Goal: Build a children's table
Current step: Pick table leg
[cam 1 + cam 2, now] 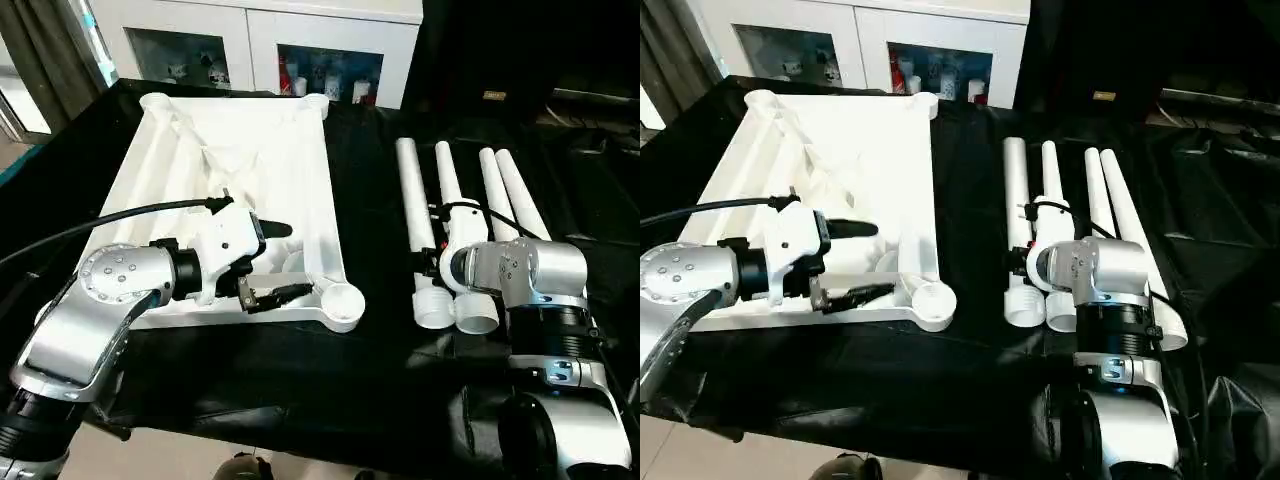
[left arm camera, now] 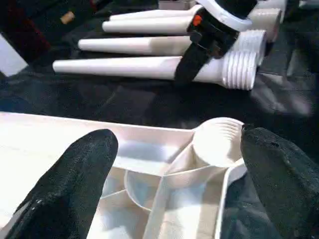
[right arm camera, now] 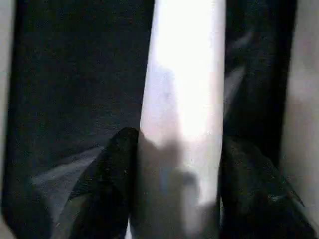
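1. The table top lies upside down in the upper left of the head view, ribs up, on the black cloth; this way its corner sockets face up to take the legs

2. The near socket sits at the centre of the frame, closest to the legs, so it looks like the first one to fill

3. The left gripper hovers just beside that socket with its fingers apart, holding nothing, probably placed to steady the top

4. Four legs lie side by side at centre right, threaded ends toward the robot

5. The right gripper straddles one leg, fingers on either side; I cannot tell whether they are clamped on it yet
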